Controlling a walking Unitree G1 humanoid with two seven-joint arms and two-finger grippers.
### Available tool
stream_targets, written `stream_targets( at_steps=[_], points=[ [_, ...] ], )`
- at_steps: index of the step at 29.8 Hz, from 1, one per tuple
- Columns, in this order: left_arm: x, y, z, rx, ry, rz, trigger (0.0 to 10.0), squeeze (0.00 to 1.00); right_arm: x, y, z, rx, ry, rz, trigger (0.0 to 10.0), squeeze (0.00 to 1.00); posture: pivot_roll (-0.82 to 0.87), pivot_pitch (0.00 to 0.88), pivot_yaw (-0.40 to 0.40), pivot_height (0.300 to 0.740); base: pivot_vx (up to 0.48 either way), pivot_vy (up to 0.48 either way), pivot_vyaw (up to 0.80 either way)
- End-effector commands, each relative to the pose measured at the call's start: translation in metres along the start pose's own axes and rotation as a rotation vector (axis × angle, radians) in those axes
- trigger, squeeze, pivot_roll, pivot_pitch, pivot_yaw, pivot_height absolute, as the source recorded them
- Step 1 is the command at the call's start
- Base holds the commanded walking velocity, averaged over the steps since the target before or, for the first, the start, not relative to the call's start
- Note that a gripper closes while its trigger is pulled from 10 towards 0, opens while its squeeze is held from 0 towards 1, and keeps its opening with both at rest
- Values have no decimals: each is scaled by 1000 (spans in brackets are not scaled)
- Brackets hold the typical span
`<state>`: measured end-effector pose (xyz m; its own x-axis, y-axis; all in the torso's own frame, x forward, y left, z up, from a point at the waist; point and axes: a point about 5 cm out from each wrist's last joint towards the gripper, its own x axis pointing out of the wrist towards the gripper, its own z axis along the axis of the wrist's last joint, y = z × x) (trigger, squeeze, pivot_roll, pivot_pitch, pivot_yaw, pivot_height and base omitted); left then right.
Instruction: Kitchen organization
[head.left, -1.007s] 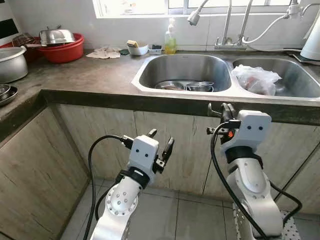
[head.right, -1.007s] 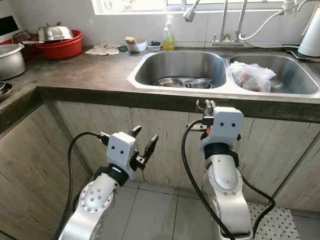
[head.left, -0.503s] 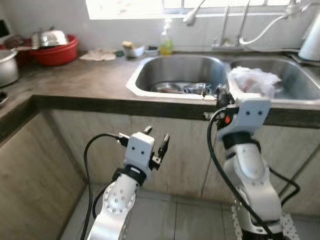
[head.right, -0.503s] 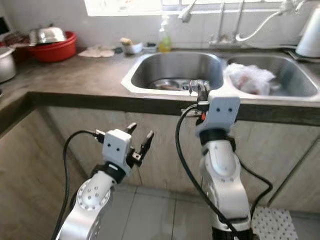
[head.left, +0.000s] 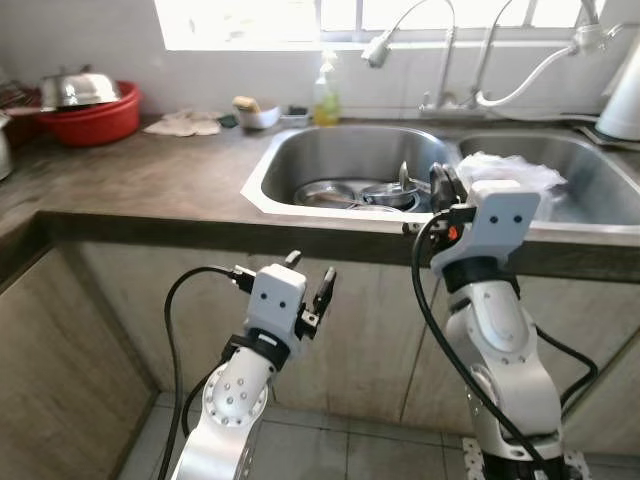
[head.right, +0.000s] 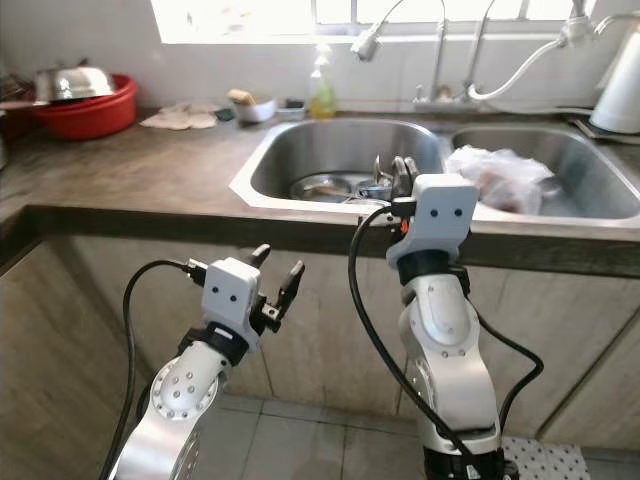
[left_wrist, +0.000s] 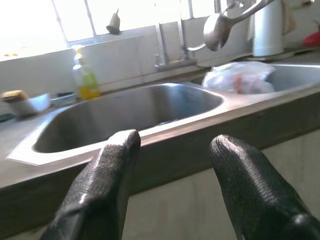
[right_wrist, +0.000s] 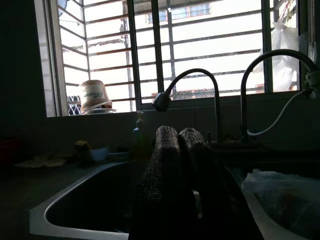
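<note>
Where a second ago sat level with the counter's front edge, now raised above the rim of the left sink basin (head.left: 300, 165): right gripper (head.left: 443, 186), with the whole scene also shifted as the camera has moved closer and higher. Fingers pressed together, clenched on a metal spoon, tips just over the front rim of the basin and beside the steel bowls (head.left: 360, 193) lying in its bottom. In the right wrist view, the two dark fingers (right_wrist: 172, 165) side by side with no gap, pointing toward the curved faucet (right_wrist: 192, 87) and the barred window. Lower down, in front of the cabinet doors, left gripper (head.left: 308, 282), much as before, fingers spread wide and holding nothing; in the left wrist view, its pads (left_wrist: 107, 175) well apart, facing the counter edge. In the right basin, a crumpled plastic bag (head.left: 515, 172). Behind the sink, a yellow soap bottle (head.left: 326, 92) near a small white bowl (head.left: 258, 115). Far along the counter on the left, a red basin (head.left: 95, 115) with a steel lid (head.left: 78, 88) on top.
</note>
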<state>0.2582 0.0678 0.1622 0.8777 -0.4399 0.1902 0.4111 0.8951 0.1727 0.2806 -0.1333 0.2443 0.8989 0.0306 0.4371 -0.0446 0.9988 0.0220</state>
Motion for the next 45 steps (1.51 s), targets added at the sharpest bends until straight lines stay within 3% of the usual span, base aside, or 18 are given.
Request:
stream_targets(
  at_steps=[1,24,45],
  points=[
    [1,1,2,8,-9,-6,10000,0,2,1,3,12,-16,2,10000,0,6,0,2,740,349,0,0],
    [-1,0,0,6,-2,-8,10000,0,-3,3,-5,5,19,21,10000,0,6,0,-2,740,349,0,0],
    [-2,1,-2,5,2,-5,10000,0,6,-1,-9,-30,28,18,10000,0,9,0,-6,740,347,0,0]
  ],
)
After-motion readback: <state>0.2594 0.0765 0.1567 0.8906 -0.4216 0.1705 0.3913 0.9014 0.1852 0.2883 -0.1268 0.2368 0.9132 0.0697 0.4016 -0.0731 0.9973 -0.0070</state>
